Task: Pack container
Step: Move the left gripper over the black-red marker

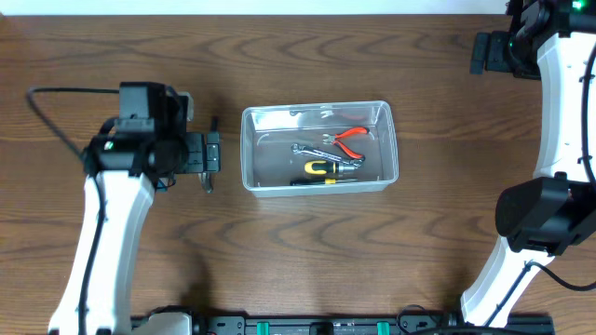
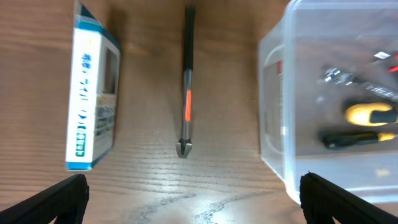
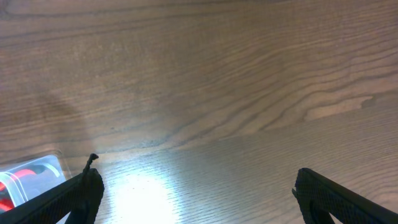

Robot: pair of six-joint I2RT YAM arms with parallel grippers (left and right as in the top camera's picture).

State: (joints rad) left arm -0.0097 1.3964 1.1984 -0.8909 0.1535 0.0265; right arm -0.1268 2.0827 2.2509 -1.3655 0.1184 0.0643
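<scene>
Two items lie outside the container (image 1: 319,149), which sits at the middle of the wooden table (image 1: 419,261): a slim black tool with an orange band (image 2: 186,81) and a small blue-and-white box (image 2: 93,87). Inside the clear bin we see red-handled pliers (image 1: 350,140), a wrench (image 1: 310,149) and a yellow-handled tool (image 1: 324,168).

Our left gripper (image 2: 193,186) hovers over the slim tool with its fingers spread wide and nothing between them. Our right gripper (image 3: 198,177) is also spread and empty, over bare wood at the far right, well apart from the work.

We judge the slim tool to be the next pick, and the trouble lies in its neighbours. It lies between the box on its left and the container wall on its right, near both. With the fingers this wide, a straight descent could land one finger on the bin's rim or the other on the box, shoving either aside. The bin looks light, so a bump would likely slide it.

The tool itself is thin and lies flat on the wood. A pinch that meets it off-centre could roll or spin it away instead of lifting it.

A loose hold could also let it swing and catch the rim on the way over.
</scene>
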